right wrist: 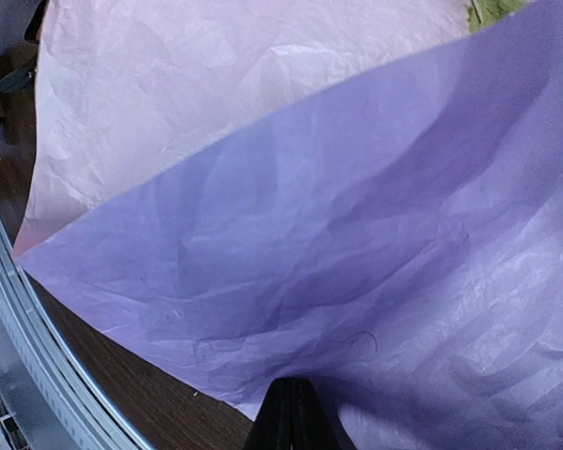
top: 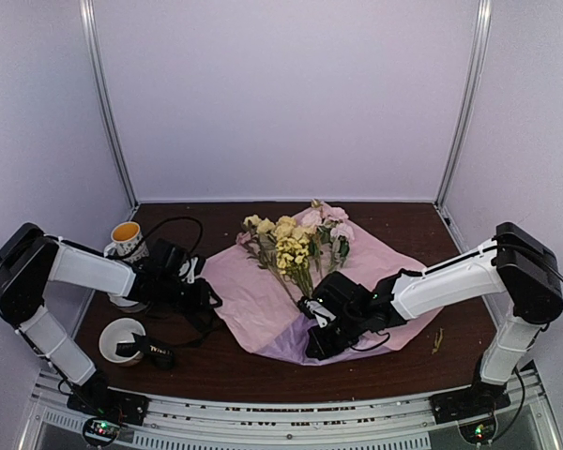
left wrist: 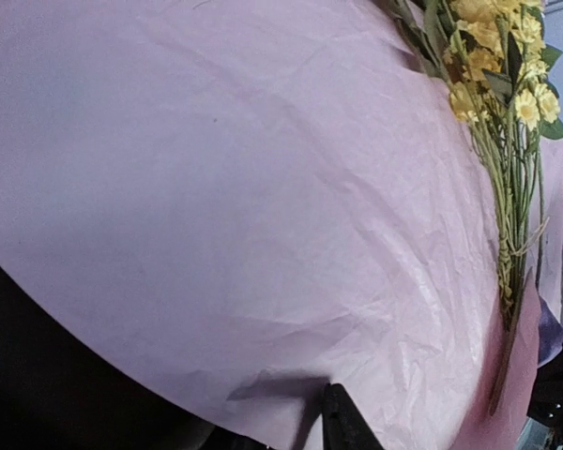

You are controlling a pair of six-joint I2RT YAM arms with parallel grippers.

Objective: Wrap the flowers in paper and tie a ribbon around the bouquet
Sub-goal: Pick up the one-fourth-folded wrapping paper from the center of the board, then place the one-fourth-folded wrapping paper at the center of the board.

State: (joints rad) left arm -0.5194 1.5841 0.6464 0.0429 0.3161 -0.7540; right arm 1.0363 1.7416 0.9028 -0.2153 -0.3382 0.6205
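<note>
So the dark wooden table (top: 263, 380) is mostly taken up by the paper (top: 253, 305), which is spread out flat and crinkled in the middle, pink-lilac on top with a deeper purple underside. The flowers (top: 296, 248) are laid on the far half of it, yellow and cream blooms bunched at the far end with a few pink ones to the right, and the thin green stems are angled down toward the near right. The near edge of the sheet is folded up so the purple side is shown, and that raised flap is pinched by the right gripper (right wrist: 287, 412), fingertips pressed together on the paper's edge right by the stem ends. The left gripper (top: 205, 298) is closing at the paper's left edge. Only one dark finger (left wrist: 342, 427) is caught in the left wrist view, touching or just over the edge, so whether anything is actually gripped there can't be told. Off to the left, a patterned mug (top: 125, 239) with a yellow inside is seen by the far corner, a white bowl (top: 120, 336) nearer the front, and the black ribbon (top: 155, 353) with white lettering is bundled just beside the bowl, its loose end reaching close to the paper's left edge.
</note>
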